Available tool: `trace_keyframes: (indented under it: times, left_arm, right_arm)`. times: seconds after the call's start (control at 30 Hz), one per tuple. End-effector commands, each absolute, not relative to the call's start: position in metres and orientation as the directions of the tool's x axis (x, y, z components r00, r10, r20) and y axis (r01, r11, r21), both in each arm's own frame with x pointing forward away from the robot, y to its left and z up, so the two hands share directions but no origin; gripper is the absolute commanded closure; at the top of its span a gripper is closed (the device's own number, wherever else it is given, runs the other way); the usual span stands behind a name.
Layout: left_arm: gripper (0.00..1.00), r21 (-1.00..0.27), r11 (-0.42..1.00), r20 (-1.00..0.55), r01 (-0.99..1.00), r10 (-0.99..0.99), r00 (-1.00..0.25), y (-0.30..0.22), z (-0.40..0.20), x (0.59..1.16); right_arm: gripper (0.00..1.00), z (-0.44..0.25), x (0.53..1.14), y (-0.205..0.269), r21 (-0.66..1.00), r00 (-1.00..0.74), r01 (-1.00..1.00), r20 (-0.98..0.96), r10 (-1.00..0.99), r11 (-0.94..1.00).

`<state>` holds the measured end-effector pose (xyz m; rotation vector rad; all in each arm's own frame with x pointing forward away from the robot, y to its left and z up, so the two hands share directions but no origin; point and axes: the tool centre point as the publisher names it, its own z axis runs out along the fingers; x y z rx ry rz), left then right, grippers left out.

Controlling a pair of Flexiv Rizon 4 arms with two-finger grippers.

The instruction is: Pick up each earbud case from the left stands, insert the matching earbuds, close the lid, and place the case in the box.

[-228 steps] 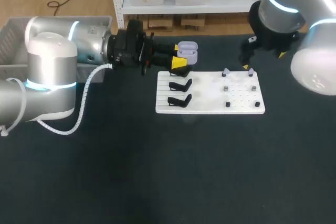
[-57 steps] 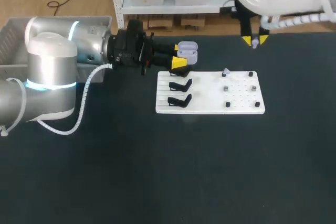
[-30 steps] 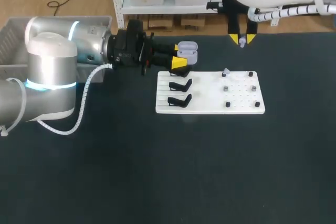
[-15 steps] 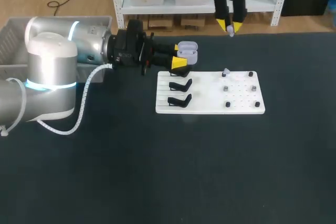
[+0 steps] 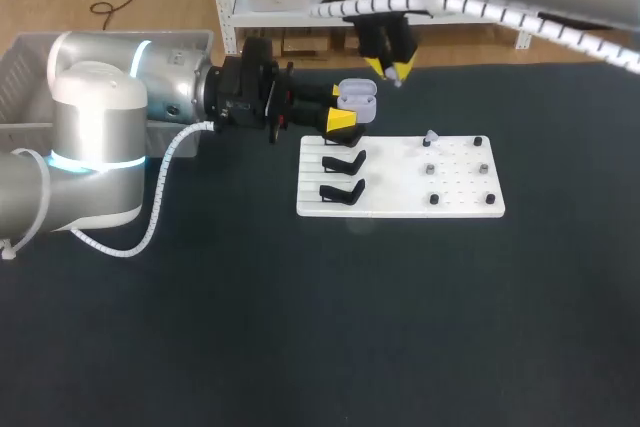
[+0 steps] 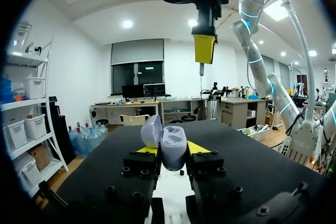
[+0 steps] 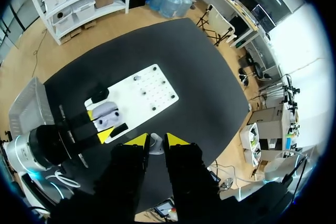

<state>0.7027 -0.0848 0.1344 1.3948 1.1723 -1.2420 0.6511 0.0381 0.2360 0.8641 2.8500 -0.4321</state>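
Note:
My left gripper [image 5: 345, 107] is shut on a lavender earbud case [image 5: 357, 98], held level above the table just behind the white board [image 5: 400, 205]. In the left wrist view the case [image 6: 171, 146] sits between the yellow tips with its lid [image 6: 150, 131] open. My right gripper [image 5: 389, 68] hangs just behind and to the right of the case, shut on a small lavender earbud [image 5: 399, 80]. The right wrist view shows that earbud [image 7: 155, 142] pinched between its tips, high over the case [image 7: 105, 114]. Another earbud [image 5: 430, 137] stands on a peg of the board.
Two black stands [image 5: 343, 161] on the board's left part hold nothing. Small dark pegs [image 5: 434, 198] dot its right part. A grey box [image 5: 25, 67] stands at the table's far left, behind my left arm.
My right gripper has swung left with the earbud, from above the board's right end to a spot close by the open case. The left arm has kept still.

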Motion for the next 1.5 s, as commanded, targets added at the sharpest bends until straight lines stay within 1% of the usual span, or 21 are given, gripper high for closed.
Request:
trace_keyframes:
  times: [0.03, 0.27, 0.43, 1.03, 1.17, 1.5]
  left_arm:
    - [1.00, 0.033, -0.143, -0.996, 0.989, 0.081, 0.045, -0.085, 0.134, 0.703]
    - [1.00, 0.033, -0.143, -0.996, 0.989, 0.081, 0.045, -0.085, 0.134, 0.703]
    - [1.00, 0.033, -0.143, -0.996, 0.989, 0.081, 0.045, -0.085, 0.134, 0.703]
    - [1.00, 0.033, -0.143, -0.996, 0.989, 0.081, 0.045, -0.085, 0.134, 0.703]
    - [1.00, 0.033, -0.143, -0.996, 0.989, 0.081, 0.045, -0.085, 0.134, 0.703]
    - [1.00, 0.033, -0.143, -0.996, 0.989, 0.081, 0.045, -0.085, 0.134, 0.703]
  right_arm:
    - [1.00, 0.230, 0.658, 0.046, -0.232, -0.828, 0.560, -0.189, 0.528, 0.795]
    - [1.00, 0.215, 0.667, 0.065, -0.234, -0.849, 0.527, -0.179, 0.496, 0.817]
    - [1.00, 0.204, 0.675, 0.067, -0.222, -0.861, 0.507, -0.180, 0.476, 0.833]
    - [1.00, 0.204, 0.676, 0.067, -0.212, -0.863, 0.503, -0.178, 0.473, 0.838]
    - [1.00, 0.208, 0.685, 0.078, -0.201, -0.844, 0.532, -0.200, 0.497, 0.823]
    - [1.00, 0.203, 0.692, 0.071, -0.214, -0.787, 0.616, -0.214, 0.579, 0.758]
